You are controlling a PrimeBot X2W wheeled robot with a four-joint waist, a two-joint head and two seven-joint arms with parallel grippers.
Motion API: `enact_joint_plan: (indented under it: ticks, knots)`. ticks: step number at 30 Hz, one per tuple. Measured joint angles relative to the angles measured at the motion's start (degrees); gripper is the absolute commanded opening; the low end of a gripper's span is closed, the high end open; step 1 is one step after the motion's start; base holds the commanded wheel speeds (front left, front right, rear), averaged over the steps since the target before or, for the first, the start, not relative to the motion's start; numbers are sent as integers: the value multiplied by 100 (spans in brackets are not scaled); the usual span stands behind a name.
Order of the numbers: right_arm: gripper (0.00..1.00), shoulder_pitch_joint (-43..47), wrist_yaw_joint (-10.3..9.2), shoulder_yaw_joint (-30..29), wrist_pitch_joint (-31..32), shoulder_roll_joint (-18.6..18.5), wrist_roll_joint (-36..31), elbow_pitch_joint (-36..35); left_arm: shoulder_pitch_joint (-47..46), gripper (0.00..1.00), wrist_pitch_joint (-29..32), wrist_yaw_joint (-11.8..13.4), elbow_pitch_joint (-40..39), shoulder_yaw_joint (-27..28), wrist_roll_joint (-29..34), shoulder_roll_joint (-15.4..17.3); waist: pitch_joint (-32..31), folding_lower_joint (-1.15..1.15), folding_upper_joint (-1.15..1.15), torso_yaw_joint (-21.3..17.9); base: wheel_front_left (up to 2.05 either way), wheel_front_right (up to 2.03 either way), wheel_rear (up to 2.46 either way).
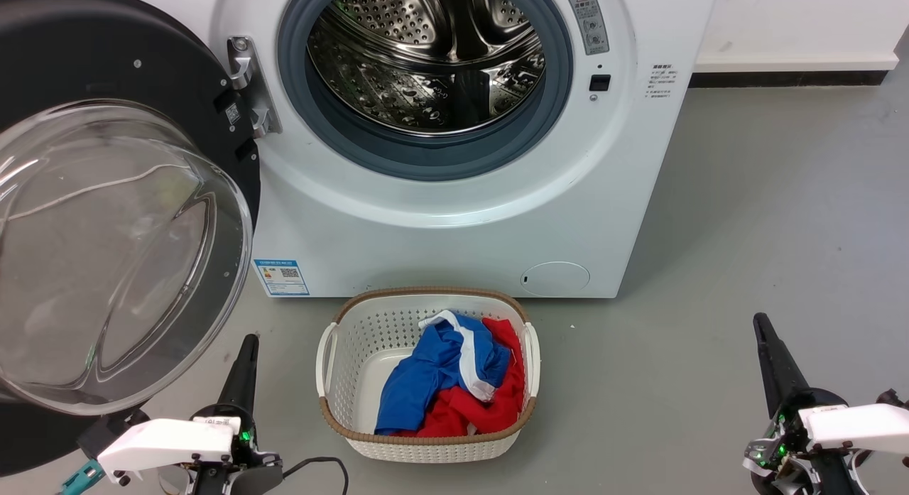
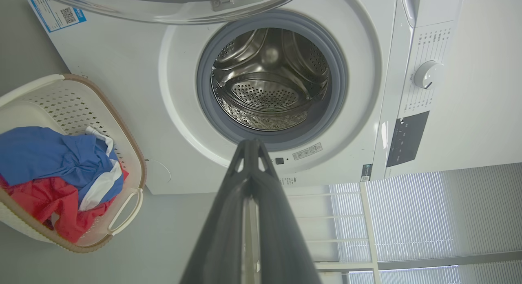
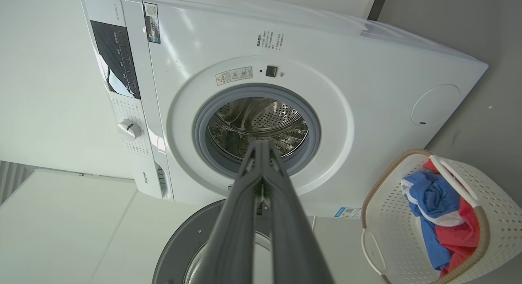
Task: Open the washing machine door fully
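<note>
Nearest, at the low left: left gripper (image 1: 248,342), 2 long dark fingers pressed together, nothing between them. Just beside it, the large round black washing machine door (image 1: 121,232) with its bulging clear glass bowl. Touching or not: cannot tell. At the low right: right gripper (image 1: 761,326), 2 fingers together too, holding nothing, well apart from everything else, above bare grey floor (image 1: 746,218).

Door wide open, out to the left of the big white washing machine (image 1: 454,225), hanging on a metal hinge (image 1: 248,86) at the left of the round hole, glass bowl facing near. Inside the hole, a shiny steel drum (image 1: 426,55) full of little holes, with a grey rubber ring (image 1: 426,165) around it. Low on the machine front, a blue label sticker (image 1: 282,277) at the left and a round white cap (image 1: 555,278) at the right.

On the floor, just near of the machine and between the 2 grippers, a white plastic basket (image 1: 426,294) with a brown rim. In it, a blue cloth (image 1: 426,374) with a white stripe, lying on a red cloth (image 1: 497,410).
</note>
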Motion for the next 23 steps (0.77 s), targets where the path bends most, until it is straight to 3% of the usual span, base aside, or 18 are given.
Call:
enact_joint_plan:
  ticks: [23]
  knots:
    - [0, -222, 0, -76, 265, 12, 916, 181, -185, 0, 242, -99, 101, 94, -957, -1, -18, 0, 0, 11, 0, 0, 0]
